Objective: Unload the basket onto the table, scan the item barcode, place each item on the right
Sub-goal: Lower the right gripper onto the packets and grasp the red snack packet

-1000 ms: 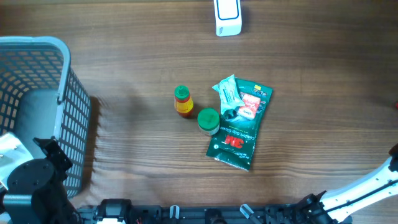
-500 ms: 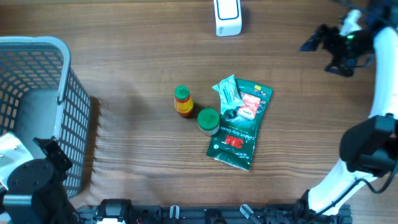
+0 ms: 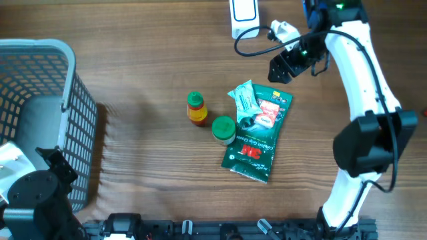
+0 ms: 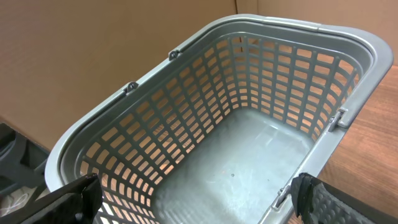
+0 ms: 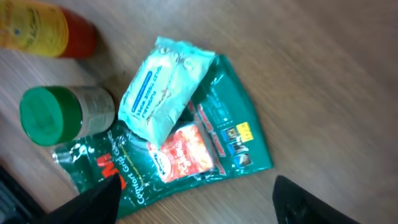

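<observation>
Status: early stage, with no item lifted and no barcode presented to anything. Left gripper (image 4: 199, 208) hangs over the grey basket (image 4: 261, 149), jaws spread wide and empty.

Well to that gripper's right, the goods lie in one cluster on the wooden table (image 3: 133, 53):
- an orange bottle (image 3: 195, 110) with a green cap
- a green-lidded jar (image 3: 223, 129) just beside the bottle
- a pale teal packet (image 3: 244, 99) resting on the upper end of the green pouch (image 3: 257, 140)

Right gripper (image 3: 280, 69) hovers just beyond the pouch's far-right corner, fingers apart with nothing between them. Its wrist view looks down on packet and pouch, both untouched. White device (image 3: 244, 17), judged to be the scanner, stands near this gripper on its left, at the table's far edge.

Outstanding: select and grasp one item, find its barcode, and carry it to the scanner. No barcode is legible on any item from these views.
</observation>
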`<move>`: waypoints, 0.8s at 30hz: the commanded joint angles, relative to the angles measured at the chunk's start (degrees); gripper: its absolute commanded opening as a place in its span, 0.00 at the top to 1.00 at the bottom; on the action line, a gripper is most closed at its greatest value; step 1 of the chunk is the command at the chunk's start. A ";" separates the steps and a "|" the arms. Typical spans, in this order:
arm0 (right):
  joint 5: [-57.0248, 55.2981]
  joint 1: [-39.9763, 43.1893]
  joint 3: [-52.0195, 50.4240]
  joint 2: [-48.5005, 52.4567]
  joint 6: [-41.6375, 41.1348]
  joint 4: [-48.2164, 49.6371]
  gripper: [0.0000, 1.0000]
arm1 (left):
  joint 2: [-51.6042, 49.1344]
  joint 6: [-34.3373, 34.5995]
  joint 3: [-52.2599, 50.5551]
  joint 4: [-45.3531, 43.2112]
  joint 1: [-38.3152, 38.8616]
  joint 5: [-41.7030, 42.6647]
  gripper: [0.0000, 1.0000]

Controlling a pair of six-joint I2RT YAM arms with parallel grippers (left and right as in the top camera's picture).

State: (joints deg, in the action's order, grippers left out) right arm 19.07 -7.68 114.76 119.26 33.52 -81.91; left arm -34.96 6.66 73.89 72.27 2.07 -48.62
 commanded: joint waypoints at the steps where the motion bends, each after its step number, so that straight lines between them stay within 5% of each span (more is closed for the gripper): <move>1: 1.99 0.02 -0.15 5.79 2.49 -1.57 0.28 | -0.02 -0.42 0.33 -0.17 -0.48 -0.68 0.00; 8: 4.83 0.02 -1.03 12.55 8.41 -4.09 0.32 | 0.00 -0.42 0.33 -0.17 -0.48 -0.70 0.00; 15: 5.49 0.02 -12.33 12.55 8.28 6.40 0.36 | 0.00 -0.42 0.33 -0.17 -0.48 -0.68 0.00; 17: 6.10 0.02 -13.99 12.55 6.78 9.38 0.44 | 0.00 -0.42 0.33 -0.17 -0.48 -0.70 0.00; 19: 7.72 0.02 -14.08 12.55 6.34 10.56 0.76 | 0.00 -0.42 0.33 -0.17 -0.48 -0.68 0.00; 24: 8.02 0.02 -14.21 12.55 5.27 8.90 0.65 | 0.00 -0.42 0.33 -0.17 -0.48 -0.70 0.00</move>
State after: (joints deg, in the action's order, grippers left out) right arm 25.34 -7.68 100.95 130.76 39.20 -72.10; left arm -34.96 6.66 73.89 72.27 2.07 -48.62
